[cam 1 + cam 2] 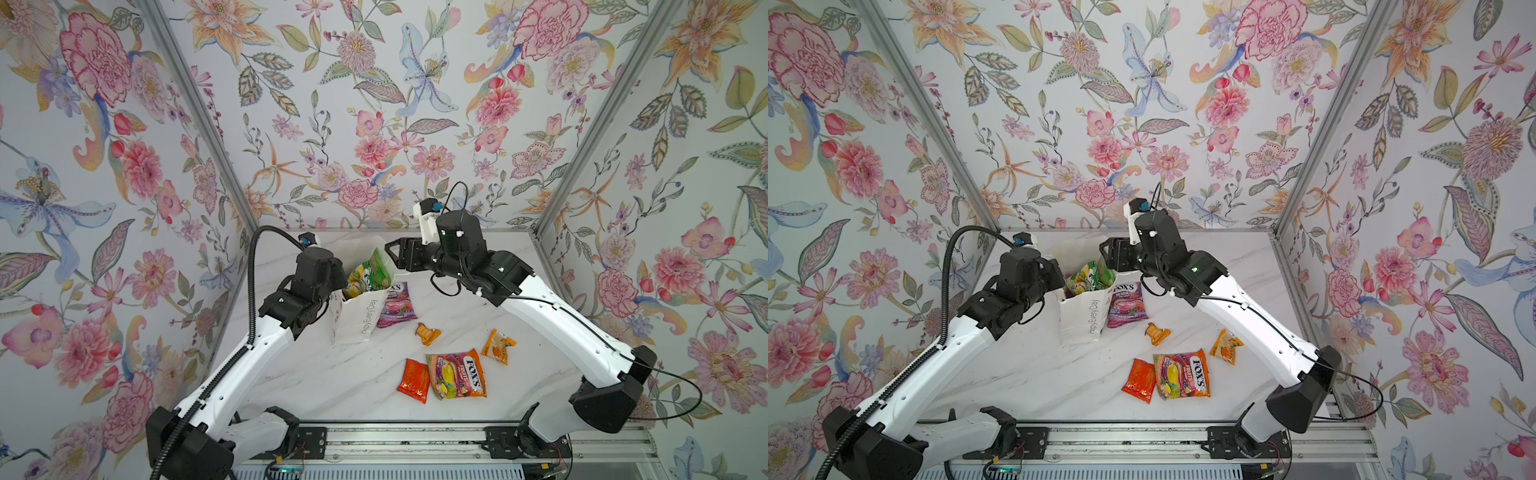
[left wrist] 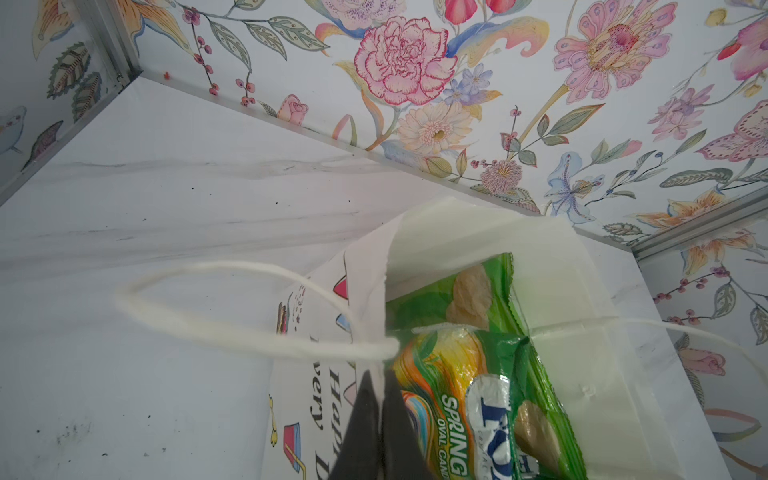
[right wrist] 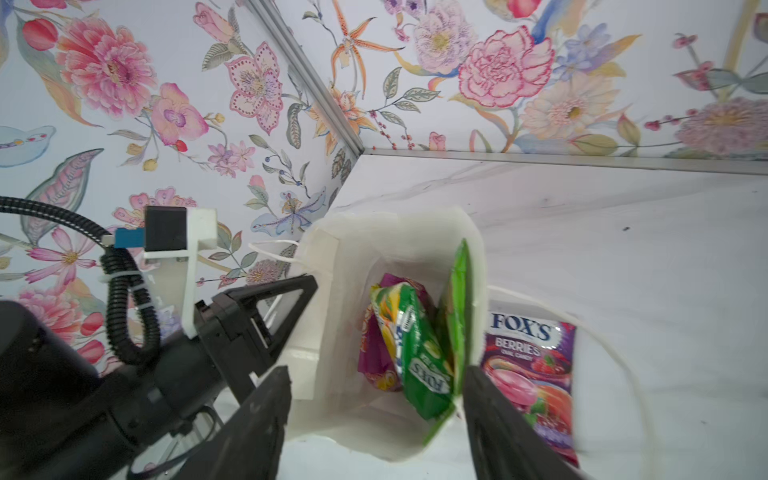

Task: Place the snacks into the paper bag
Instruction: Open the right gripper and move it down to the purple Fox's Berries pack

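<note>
Inside paper bag (image 1: 356, 322), green snacks (image 1: 369, 275), left fingers (image 2: 362, 419) pinching rim

We see a white paper bag (image 1: 349, 328) with grey lettering, a glossy green candy bag (image 1: 368, 276), a purple berry-printed FOX'S bag (image 1: 397, 307), an orange-red sachet (image 1: 413, 380), a grey-veined white marble tabletop (image 1: 324, 382) and pink-flowered walls (image 1: 374, 124).

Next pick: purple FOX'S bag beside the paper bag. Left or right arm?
Right. The right pincer hangs open and empty over the paper bag; the purple FOX'S bag lies beside it toward that arm. The left pincer is shut on the bag's rim, likely steadying it.
</note>
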